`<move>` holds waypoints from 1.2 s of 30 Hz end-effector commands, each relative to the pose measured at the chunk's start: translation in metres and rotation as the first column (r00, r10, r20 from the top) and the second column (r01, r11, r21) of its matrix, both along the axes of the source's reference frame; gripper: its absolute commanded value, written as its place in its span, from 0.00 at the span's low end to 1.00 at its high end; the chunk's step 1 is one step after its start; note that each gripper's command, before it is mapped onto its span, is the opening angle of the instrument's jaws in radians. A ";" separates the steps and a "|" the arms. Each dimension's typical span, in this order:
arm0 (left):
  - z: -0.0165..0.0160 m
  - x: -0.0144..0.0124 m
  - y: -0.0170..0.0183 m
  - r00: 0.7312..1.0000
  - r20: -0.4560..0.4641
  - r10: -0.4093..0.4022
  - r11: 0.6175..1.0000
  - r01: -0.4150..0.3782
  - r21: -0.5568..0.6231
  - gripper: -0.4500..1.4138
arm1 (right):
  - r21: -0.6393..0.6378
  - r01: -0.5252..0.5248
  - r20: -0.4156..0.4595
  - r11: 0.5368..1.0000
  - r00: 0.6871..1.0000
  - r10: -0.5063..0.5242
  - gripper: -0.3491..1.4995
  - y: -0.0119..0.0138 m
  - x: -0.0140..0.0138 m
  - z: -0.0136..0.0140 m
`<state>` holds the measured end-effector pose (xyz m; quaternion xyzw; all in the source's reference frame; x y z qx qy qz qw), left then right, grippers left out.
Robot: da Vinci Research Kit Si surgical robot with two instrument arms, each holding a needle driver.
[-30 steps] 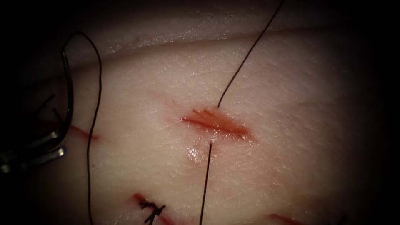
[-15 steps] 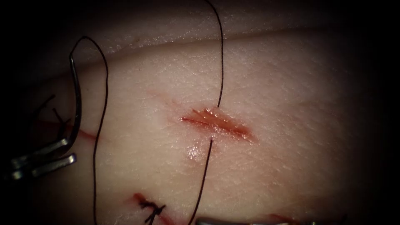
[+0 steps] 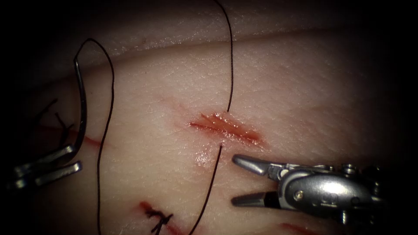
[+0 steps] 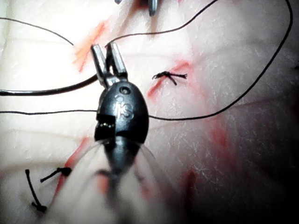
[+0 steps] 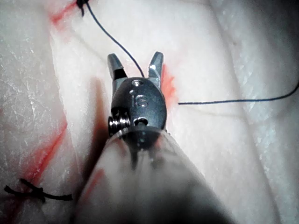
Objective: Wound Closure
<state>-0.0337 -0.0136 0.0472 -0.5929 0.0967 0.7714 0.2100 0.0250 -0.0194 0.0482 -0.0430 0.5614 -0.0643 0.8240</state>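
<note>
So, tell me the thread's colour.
Dark, near black thread; endoscope view shows it best.

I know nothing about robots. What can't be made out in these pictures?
The thread under the cut: endoscope view, buried in the tissue.
The needle end in the shut left pincer: endoscope view, covered by its jaws; the needle lies outside the tissue.
The thread's far ends: endoscope view, cut off by the edges.
The open right pincer holds nothing.
</note>
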 end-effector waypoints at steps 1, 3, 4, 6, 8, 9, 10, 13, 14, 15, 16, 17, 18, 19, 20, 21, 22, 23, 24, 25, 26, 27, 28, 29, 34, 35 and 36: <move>0.0005 -0.0007 0.0001 1.000 0.001 0.001 1.000 -0.001 -0.001 0.00 | -0.010 -0.006 0.004 1.000 1.000 0.006 0.90 0.0004 0.0012 0.0018; 0.0005 -0.0007 0.0001 1.000 0.002 0.001 1.000 -0.001 -0.002 0.00 | -0.024 -0.017 0.013 1.000 1.000 0.017 0.92 0.0003 0.0019 0.0034; 0.0005 -0.0007 0.0001 1.000 0.002 0.001 1.000 -0.001 -0.002 0.00 | -0.029 -0.018 0.019 0.999 1.000 0.018 0.92 0.0002 0.0022 0.0040; 0.0005 -0.0007 0.0001 1.000 0.003 0.002 1.000 -0.002 -0.002 0.00 | -0.038 -0.012 0.036 0.999 0.999 0.014 0.92 0.0000 0.0028 0.0053; 0.0005 -0.0007 0.0001 1.000 0.003 0.002 1.000 -0.002 -0.002 0.00 | -0.047 -0.013 0.050 0.999 0.999 0.015 0.92 0.0000 0.0034 0.0065; 0.0005 -0.0007 0.0001 1.000 0.004 0.003 1.000 -0.003 -0.002 0.00 | -0.050 -0.016 0.054 0.999 0.998 0.018 0.91 0.0000 0.0035 0.0069; 0.0005 -0.0007 0.0001 1.000 0.004 0.003 1.000 -0.003 -0.002 0.00 | -0.052 -0.017 0.059 0.999 0.998 0.020 0.90 0.0001 0.0037 0.0074; 0.0005 -0.0008 0.0001 1.000 0.004 0.003 1.000 -0.003 -0.002 0.00 | -0.055 -0.024 0.062 0.998 0.998 0.027 0.79 0.0003 0.0040 0.0079; 0.0005 -0.0008 0.0001 1.000 0.004 0.003 1.000 -0.003 -0.003 0.00 | -0.061 -0.021 0.061 0.998 0.998 0.025 0.66 0.0003 0.0040 0.0079; 0.0006 -0.0008 0.0001 1.000 0.004 0.003 1.000 -0.003 -0.003 0.00 | -0.061 -0.022 0.058 0.998 0.998 0.026 0.48 0.0003 0.0039 0.0078; 0.0006 -0.0008 0.0001 1.000 0.003 0.005 1.000 -0.005 -0.001 0.00 | -0.060 -0.015 0.061 0.998 0.998 0.019 0.12 0.0002 0.0037 0.0077; 0.0006 -0.0008 0.0001 1.000 0.003 0.006 1.000 -0.006 -0.001 0.00 | -0.058 -0.005 0.069 0.998 0.998 0.009 0.00 0.0001 0.0035 0.0076; 0.0006 -0.0008 0.0001 1.000 0.003 0.006 1.000 -0.006 -0.001 0.00 | -0.054 0.005 0.076 0.999 0.997 -0.001 0.00 0.0001 0.0033 0.0075; 0.0006 -0.0008 0.0001 1.000 0.003 0.006 1.000 -0.006 -0.001 0.00 | -0.045 0.014 0.082 0.999 0.997 -0.011 0.00 0.0000 0.0030 0.0074; 0.0006 -0.0008 0.0001 1.000 0.003 0.006 1.000 -0.006 -0.001 0.00 | -0.045 0.018 0.079 0.999 0.997 -0.014 0.00 -0.0002 0.0027 0.0073; 0.0006 -0.0008 0.0001 1.000 0.003 0.006 1.000 -0.006 -0.001 0.00 | -0.040 0.019 0.077 0.999 0.997 -0.016 0.00 -0.0004 0.0024 0.0071; 0.0006 -0.0008 0.0001 1.000 0.003 0.006 1.000 -0.006 -0.001 0.00 | -0.034 0.023 0.076 0.999 0.997 -0.020 0.00 -0.0007 0.0022 0.0069; 0.0006 -0.0008 0.0001 1.000 0.003 0.006 1.000 -0.006 -0.002 0.00 | -0.029 0.026 0.073 0.999 0.997 -0.024 0.00 -0.0012 0.0018 0.0064; 0.0006 -0.0009 0.0000 1.000 0.003 0.006 1.000 -0.006 -0.002 0.00 | -0.024 0.026 0.068 0.999 0.997 -0.024 0.00 -0.0016 0.0016 0.0061; 0.0006 -0.0009 0.0000 1.000 0.003 0.005 1.000 -0.005 -0.002 0.00 | -0.024 0.031 0.064 0.999 0.998 -0.030 0.00 -0.0021 0.0014 0.0057; 0.0006 -0.0009 0.0000 1.000 0.003 0.005 1.000 -0.005 -0.003 0.00 | -0.024 0.035 0.057 0.999 0.998 -0.033 0.00 -0.0028 0.0012 0.0051; 0.0007 -0.0010 0.0000 1.000 0.003 0.005 1.000 -0.005 -0.003 0.00 | -0.023 0.042 0.055 0.999 0.998 -0.041 0.00 -0.0034 0.0011 0.0046; 0.0007 -0.0011 0.0000 1.000 0.003 0.005 1.000 -0.005 0.003 0.00 | -0.023 0.046 0.052 0.999 0.998 -0.045 0.00 -0.0039 0.0010 0.0041; 0.0007 -0.0011 -0.0001 1.000 0.003 0.004 1.000 -0.004 0.002 0.00 | -0.022 0.052 0.050 0.998 0.997 -0.051 0.00 -0.0045 0.0009 0.0034; 0.0009 -0.0014 -0.0002 1.000 -0.002 0.010 1.000 -0.010 0.004 0.00 | -0.020 0.073 0.032 0.997 0.997 -0.072 0.00 -0.0064 0.0012 0.0013; 0.0009 -0.0014 -0.0003 1.000 -0.001 0.011 1.000 -0.011 0.003 0.00 | -0.014 0.082 0.029 0.997 0.996 -0.081 0.00 -0.0069 0.0014 0.0008; 0.0009 -0.0014 -0.0003 1.000 -0.001 0.011 1.000 -0.011 0.003 0.00 | -0.015 0.087 0.028 0.996 0.996 -0.087 0.00 -0.0073 0.0015 0.0005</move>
